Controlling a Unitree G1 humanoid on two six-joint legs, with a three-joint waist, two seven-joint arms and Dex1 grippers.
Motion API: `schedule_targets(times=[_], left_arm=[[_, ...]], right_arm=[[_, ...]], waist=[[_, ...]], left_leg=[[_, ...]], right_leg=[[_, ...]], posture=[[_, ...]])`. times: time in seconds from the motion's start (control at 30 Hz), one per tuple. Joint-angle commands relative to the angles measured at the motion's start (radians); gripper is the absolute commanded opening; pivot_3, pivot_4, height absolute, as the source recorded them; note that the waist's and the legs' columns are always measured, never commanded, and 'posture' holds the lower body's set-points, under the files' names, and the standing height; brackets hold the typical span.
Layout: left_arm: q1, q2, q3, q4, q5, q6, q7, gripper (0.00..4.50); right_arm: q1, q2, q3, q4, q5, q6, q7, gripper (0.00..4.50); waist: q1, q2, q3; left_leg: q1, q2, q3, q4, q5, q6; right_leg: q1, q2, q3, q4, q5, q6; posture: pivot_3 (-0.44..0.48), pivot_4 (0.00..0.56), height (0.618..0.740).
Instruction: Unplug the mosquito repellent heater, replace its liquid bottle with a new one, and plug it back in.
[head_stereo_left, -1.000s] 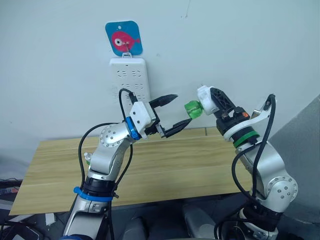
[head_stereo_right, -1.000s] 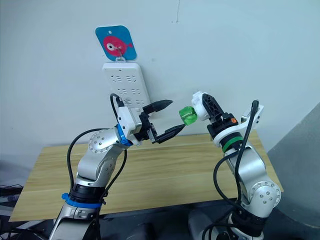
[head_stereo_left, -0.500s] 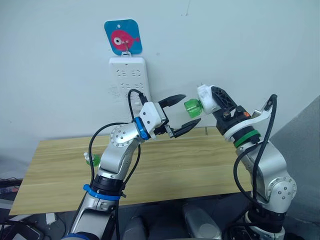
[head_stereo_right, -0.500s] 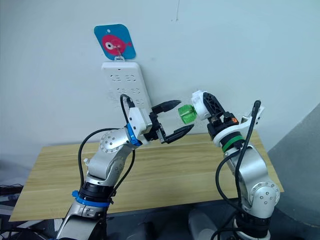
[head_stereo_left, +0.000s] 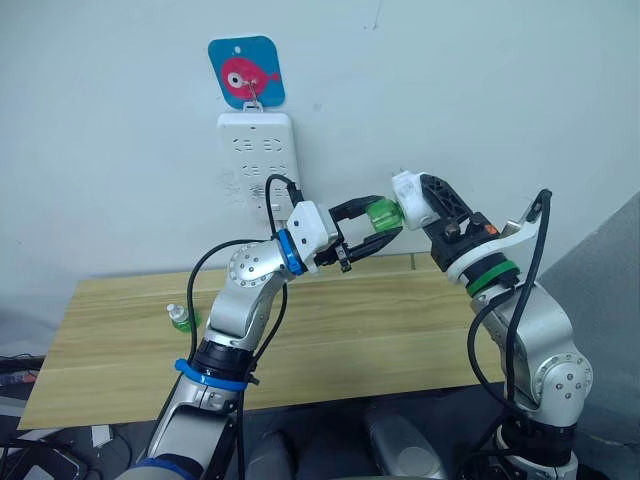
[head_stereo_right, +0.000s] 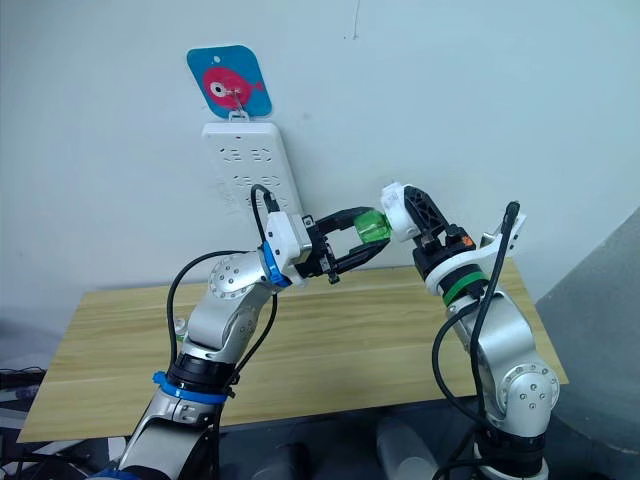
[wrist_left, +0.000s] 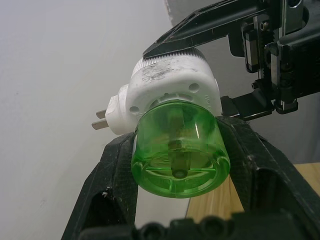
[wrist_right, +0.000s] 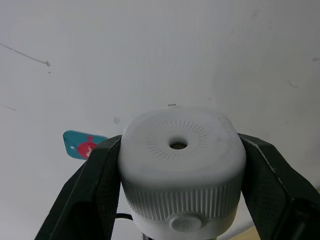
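Two grippers meet in mid-air before the power strip (head_stereo_left: 258, 160): the right gripper (wrist_right: 177, 165) clamps the mosquito repellent heater (head_stereo_left: 410, 199), while the left gripper (wrist_left: 175, 165) brackets its green bottle (wrist_left: 177, 150), grip unconfirmed. Light, hard, probably slippery plastic; best gripped around the bottle's sides.

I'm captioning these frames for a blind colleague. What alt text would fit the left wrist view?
A small white rounded plastic heater with a translucent green liquid bottle screwed in is seen end-on against a pale wall. The left claw has its two black fingers on either side of the bottle, while the right claw grips the white body. Two metal prongs jut from the heater's side.
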Motion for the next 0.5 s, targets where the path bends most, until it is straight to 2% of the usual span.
schedule_targets(times=[0.03, 0.4, 0.5], left_arm=[[-0.01, -0.005, 0.016, -0.013, -0.012, 0.002, 0.013, 2.25], [-0.01, -0.001, 0.022, -0.043, -0.03, 0.001, 0.004, 2.25], [-0.004, 0.016, 0.031, -0.061, -0.038, -0.003, -0.01, 2.25]], right_arm=[[-0.013, -0.005, 0.02, -0.051, 0.035, -0.022, 0.024, 2.94], [0.008, -0.036, 0.029, -0.062, 0.064, -0.035, 0.041, 2.94], [0.031, -0.078, 0.0, -0.062, 0.096, -0.029, 0.068, 4.02]], waist=[[0.001, 0.0, 0.001], [0.001, -0.001, 0.002], [0.002, -0.001, 0.005]], left_leg=[[0.0, 0.0, 0.0, 0.0, 0.0, 0.0], [0.0, 0.0, 0.0, 0.0, 0.0, 0.0], [0.0, 0.0, 0.0, 0.0, 0.0, 0.0]], right_leg=[[0.0, 0.0, 0.0, 0.0, 0.0, 0.0], [0.0, 0.0, 0.0, 0.0, 0.0, 0.0], [0.0, 0.0, 0.0, 0.0, 0.0, 0.0]], posture=[[-0.292, 0.185, 0.732], [-0.292, 0.189, 0.732], [-0.291, 0.191, 0.732]])
